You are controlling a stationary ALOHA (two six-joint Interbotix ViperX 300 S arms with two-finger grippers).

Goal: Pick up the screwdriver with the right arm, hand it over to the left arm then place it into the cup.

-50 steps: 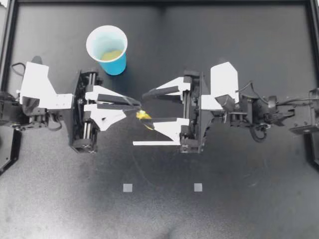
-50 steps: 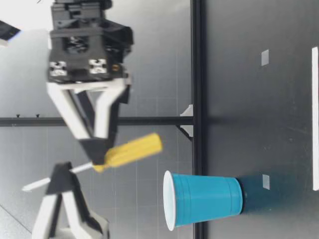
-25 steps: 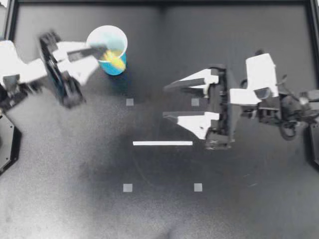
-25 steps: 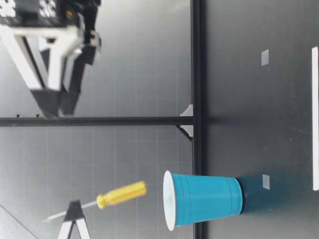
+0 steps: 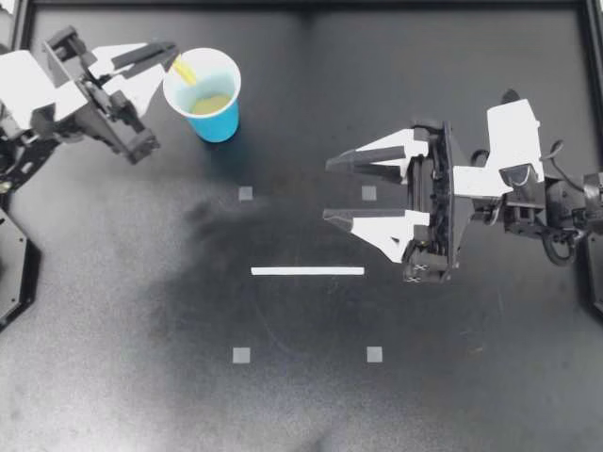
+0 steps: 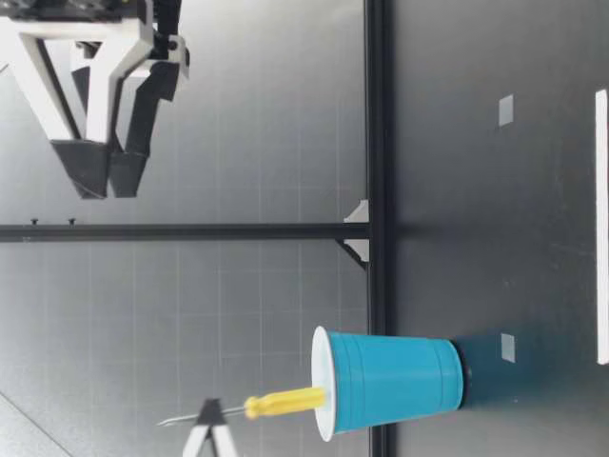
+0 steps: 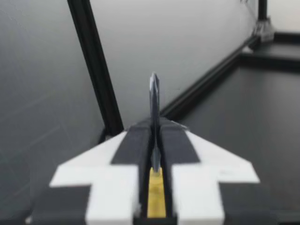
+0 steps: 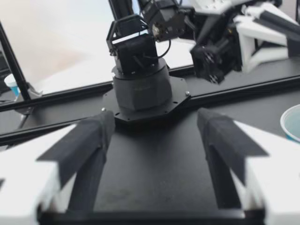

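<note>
Top view: our left gripper (image 5: 168, 55) poises the screwdriver (image 5: 186, 71) over the cup (image 5: 219, 122).
We clamp both fingers on the metal shaft, blade up, so the yellow handle hangs free and enters first. Its end sits just inside the rim, on the side nearest that gripper, which we judge ready for release. Well apart across the table (image 5: 301, 395), our right gripper (image 5: 330, 188) hangs spread and empty, its part apparently done.

Blue cup (image 6: 390, 383) stands upright on the surface (image 6: 533, 238). The screwdriver (image 6: 284, 403) hangs nearly upright over it, yellow handle end just at the rim, shaft pinched in my left claw (image 5: 172, 58) (image 6: 211, 421). My right claw (image 5: 328, 190) (image 6: 105, 181) hangs way higher, well apart.
</note>
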